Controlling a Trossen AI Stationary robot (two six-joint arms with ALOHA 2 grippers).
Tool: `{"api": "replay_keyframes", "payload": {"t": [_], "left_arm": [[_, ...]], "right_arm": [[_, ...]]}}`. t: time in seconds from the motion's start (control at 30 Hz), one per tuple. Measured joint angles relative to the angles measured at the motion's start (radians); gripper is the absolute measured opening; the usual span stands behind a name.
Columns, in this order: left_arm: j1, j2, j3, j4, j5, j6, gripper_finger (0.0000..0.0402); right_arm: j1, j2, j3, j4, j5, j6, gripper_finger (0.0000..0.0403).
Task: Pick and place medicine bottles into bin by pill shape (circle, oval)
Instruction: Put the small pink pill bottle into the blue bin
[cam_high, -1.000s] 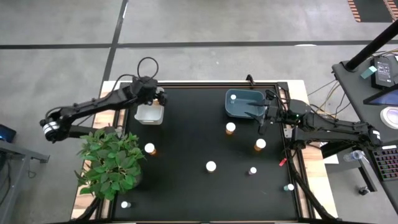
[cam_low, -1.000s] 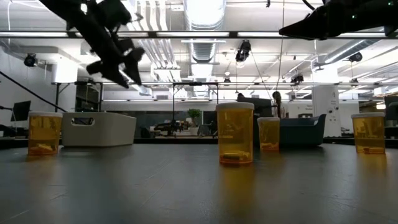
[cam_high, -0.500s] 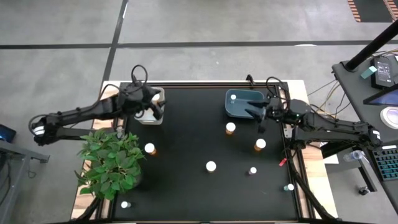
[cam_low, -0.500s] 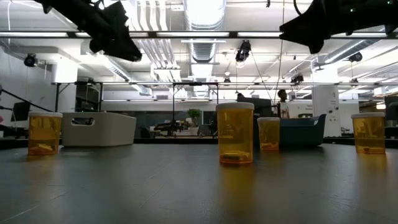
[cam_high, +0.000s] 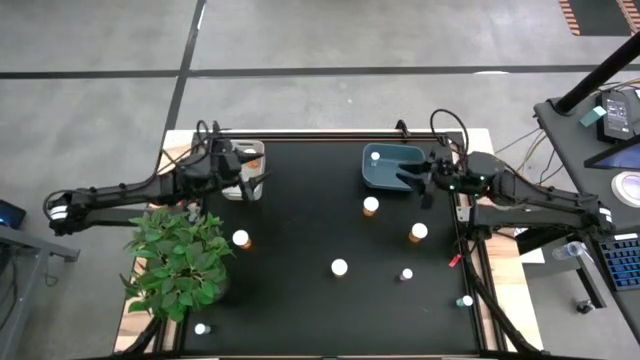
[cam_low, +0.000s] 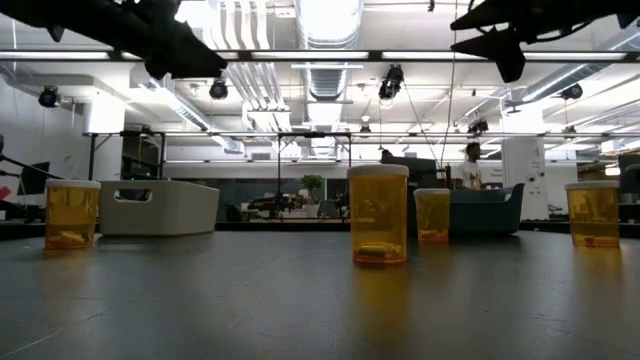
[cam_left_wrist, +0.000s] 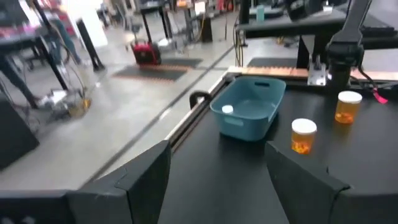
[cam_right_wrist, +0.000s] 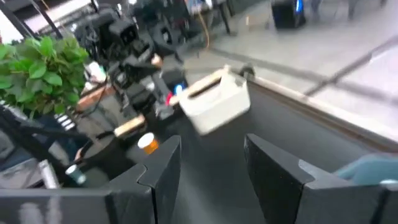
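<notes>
white bin (cam_high: 247, 172) half hidden under the left gripper (cam_high: 252, 178); pill shapes in bottles (cam_low: 378, 214) unreadable.

Robotics lab premises, exposed ceiling ducts (cam_low: 322, 30), strip lighting, concrete floor (cam_high: 320, 40), equipment desks (cam_high: 600, 130) were noted.

My black table (cam_high: 310, 220) carries a white bin (cam_high: 246, 168) at ten o'clock, a blue bin (cam_high: 385, 166) at one, a plant (cam_high: 178, 260) at eight, and bottles (cam_high: 340, 267) scattered from centre toward four.
</notes>
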Motion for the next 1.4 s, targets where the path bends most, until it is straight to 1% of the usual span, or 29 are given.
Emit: {"api": "replay_keyframes", "payload": {"t": [0.2, 0.37, 0.53, 0.63, 0.87, 1.03, 1.2, 1.4], "left_arm": [[0.000, -0.033, -0.050, 0.095, 0.000, 0.038, 0.0245], [0.001, -0.047, -0.054, 0.099, 0.000, 0.037, 0.0245], [0.001, -0.048, -0.056, 0.097, 0.000, 0.037, 0.0245], [0.001, -0.042, -0.056, 0.097, 0.000, 0.036, 0.0245], [0.001, -0.035, -0.056, 0.097, -0.001, 0.035, 0.0245], [0.001, -0.038, -0.058, 0.097, -0.001, 0.035, 0.0245], [0.001, -0.036, -0.058, 0.096, -0.001, 0.035, 0.0245], [0.001, -0.037, -0.058, 0.095, -0.001, 0.031, 0.0245]], "right_arm": [[0.000, 0.104, 0.131, -0.225, -0.059, 0.158, 0.0169], [0.003, 0.219, 0.244, -0.445, -0.077, 0.278, 0.0169], [0.040, 0.343, 0.348, -0.632, -0.123, 0.382, 0.0169], [0.085, 0.413, 0.406, -0.713, -0.127, 0.464, 0.0169], [0.241, 0.565, 0.555, -0.895, -0.124, 0.664, 0.0169], [0.384, 0.664, 0.640, -0.972, -0.123, 0.814, 0.0169], [0.532, 0.747, 0.675, -0.984, -0.123, 0.953, 0.0169], [0.699, 0.819, 0.682, -1.008, -0.122, 1.131, 0.0169]]}}
